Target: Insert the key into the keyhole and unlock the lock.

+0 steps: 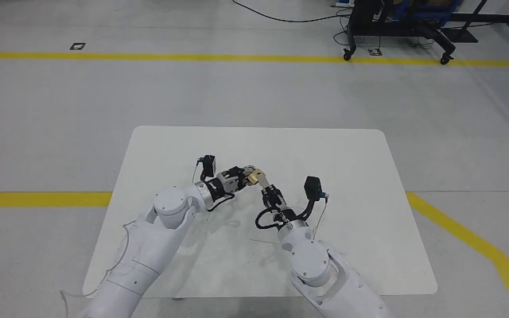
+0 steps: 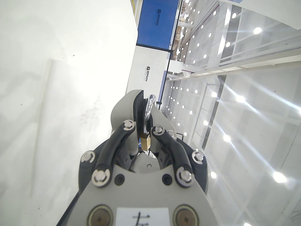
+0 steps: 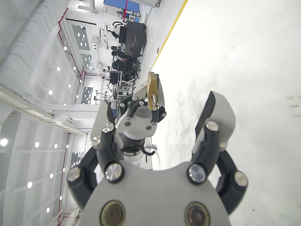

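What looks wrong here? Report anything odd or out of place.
Nothing spilled or broken. The brass padlock with silver shackle sits clamped in the left gripper above the white table; the right gripper faces it open and empty, odd for a key task.

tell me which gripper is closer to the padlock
Left. The left gripper has its jaws shut on the padlock, so it is touching it. The right gripper is open and empty, facing the padlock with a gap between them.
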`<state>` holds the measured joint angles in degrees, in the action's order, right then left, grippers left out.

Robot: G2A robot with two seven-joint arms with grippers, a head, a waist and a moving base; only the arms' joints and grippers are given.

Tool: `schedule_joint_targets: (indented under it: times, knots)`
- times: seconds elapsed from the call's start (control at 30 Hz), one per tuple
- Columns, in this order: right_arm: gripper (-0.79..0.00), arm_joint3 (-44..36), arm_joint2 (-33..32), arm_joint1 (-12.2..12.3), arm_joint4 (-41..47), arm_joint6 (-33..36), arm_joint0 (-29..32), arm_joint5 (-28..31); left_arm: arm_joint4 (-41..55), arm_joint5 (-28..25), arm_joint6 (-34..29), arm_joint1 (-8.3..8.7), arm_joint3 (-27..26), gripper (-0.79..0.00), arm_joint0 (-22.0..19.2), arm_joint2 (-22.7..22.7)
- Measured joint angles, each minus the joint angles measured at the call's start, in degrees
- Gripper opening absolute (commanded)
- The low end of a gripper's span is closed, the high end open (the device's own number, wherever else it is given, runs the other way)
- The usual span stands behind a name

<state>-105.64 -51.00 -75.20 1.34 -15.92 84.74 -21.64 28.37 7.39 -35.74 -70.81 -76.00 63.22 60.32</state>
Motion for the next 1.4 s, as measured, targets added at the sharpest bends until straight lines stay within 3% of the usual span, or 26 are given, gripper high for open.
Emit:
schedule_joint_targets:
  times: [0.17, 0.3, 0.33, 0.4, 0.47, 0.57, 0.8, 1.4]
  knots:
    - [0.0, -0.1, 0.0, 0.0, 0.1, 0.1, 0.0, 0.1, 1.2, -3.0, -0.9, 0.01, -0.9, -0.785, 0.9, 0.9]
    - [0.0, -3.8, -3.9, 0.6, 7.1, 7.3, 2.9, 6.0, 2.6, -5.0, -1.3, 0.02, -1.4, -0.785, 1.7, 1.9]
    - [-0.114, -4.6, -5.3, 0.8, 9.0, 9.8, 3.8, 7.3, 2.9, -5.3, -1.4, 0.01, -1.5, -0.785, 1.8, 2.0]
    - [-0.237, -5.8, -8.3, 1.4, 13.6, 16.4, 5.8, 9.8, 3.3, -6.2, -2.0, 0.01, -1.6, -0.785, 2.0, 2.3]
    - [-0.413, -6.0, -10.6, 1.9, 17.9, 22.4, 7.0, 11.5, 3.2, -6.9, -2.2, 0.02, -1.8, -0.785, 2.2, 2.5]
    - [-0.462, -4.9, -13.4, 2.2, 24.1, 29.5, 8.0, 13.1, 3.2, -8.1, -2.6, 0.01, -2.1, -0.785, 2.6, 2.7]
    - [-0.453, -1.2, -14.2, 2.0, 30.5, 33.2, 6.3, 12.9, 4.1, -8.8, -3.8, -0.03, -2.3, -0.785, 2.9, 3.1]
    - [-0.471, 3.7, -13.7, 1.5, 33.6, 34.0, 2.3, 14.1, 3.0, -9.5, -5.2, -0.08, -2.8, -0.785, 3.2, 3.4]
